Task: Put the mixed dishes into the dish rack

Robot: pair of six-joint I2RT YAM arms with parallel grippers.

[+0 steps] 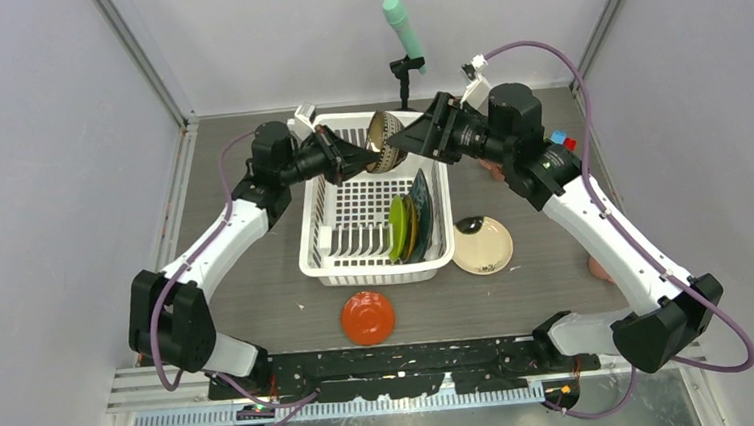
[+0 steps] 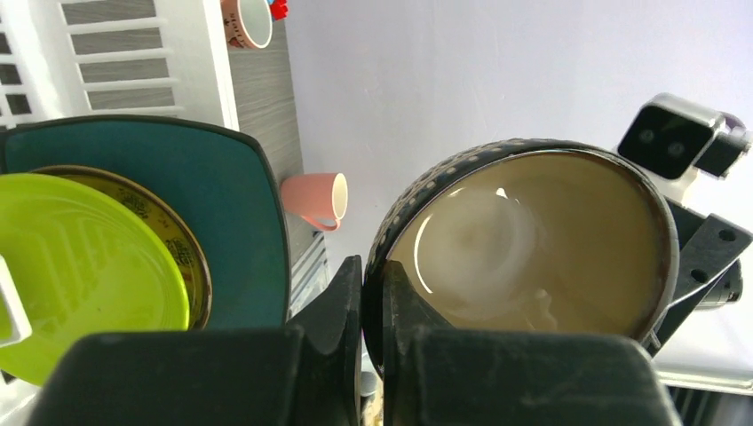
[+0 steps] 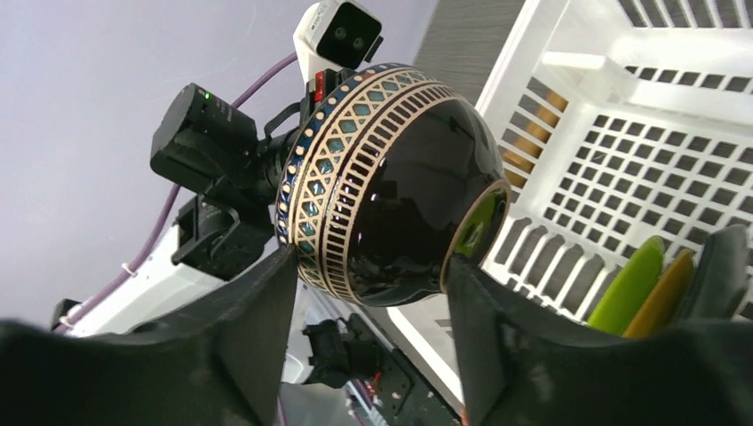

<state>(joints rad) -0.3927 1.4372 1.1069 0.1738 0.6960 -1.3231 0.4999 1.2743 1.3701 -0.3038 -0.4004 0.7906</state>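
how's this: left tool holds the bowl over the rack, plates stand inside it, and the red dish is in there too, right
No. The red dish is not in the rack; it lies on the table in front of it, as the top view shows. The rest stands: the left tool holds the bowl over the rack, and plates stand inside.

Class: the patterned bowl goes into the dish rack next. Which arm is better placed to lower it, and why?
Left, probably: the left gripper is shut on the rim of the patterned bowl above the dish rack; the right gripper merely straddles it, grip uncertain.
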